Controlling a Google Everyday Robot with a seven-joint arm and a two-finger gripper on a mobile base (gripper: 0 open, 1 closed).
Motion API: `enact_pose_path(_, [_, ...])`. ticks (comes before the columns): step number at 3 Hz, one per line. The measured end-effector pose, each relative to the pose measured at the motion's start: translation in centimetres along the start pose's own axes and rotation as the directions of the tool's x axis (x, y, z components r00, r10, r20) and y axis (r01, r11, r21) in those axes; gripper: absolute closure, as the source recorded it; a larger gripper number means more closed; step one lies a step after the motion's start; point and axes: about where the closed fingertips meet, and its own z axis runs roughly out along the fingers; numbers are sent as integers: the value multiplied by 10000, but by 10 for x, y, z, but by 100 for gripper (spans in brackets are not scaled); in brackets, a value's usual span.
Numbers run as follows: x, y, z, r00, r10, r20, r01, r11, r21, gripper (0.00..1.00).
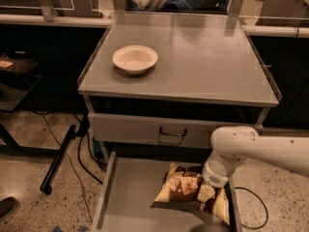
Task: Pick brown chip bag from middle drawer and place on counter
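Observation:
The brown chip bag (181,190) lies in the open middle drawer (130,192), toward its right side, with a dark shadow under its left end as if raised a little off the floor. My gripper (206,193) reaches down from the white arm (260,149) on the right and is shut on the bag's right half. The bag's cream right end shows below the gripper. The gray counter (207,62) is above, well clear of the gripper.
A round cream bowl (135,58) sits on the counter's left side. A shut gray drawer front with a black handle (173,132) is just above the open drawer. Cables and a black stand leg (58,163) lie on the floor at left.

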Motion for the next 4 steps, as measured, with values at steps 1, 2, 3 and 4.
enact_pose_path(1, [42, 4, -35, 9986, 502, -187, -502, 9987, 29, 100])
enact_pose_path(2, [75, 11, -88, 9970, 773, -17, -771, 9951, 616, 100])
enact_pose_path(3, [77, 12, -97, 9971, 764, 6, -763, 9941, 773, 100])
enact_pose_path(4, [75, 13, -114, 9965, 815, 203, -830, 9926, 883, 100])
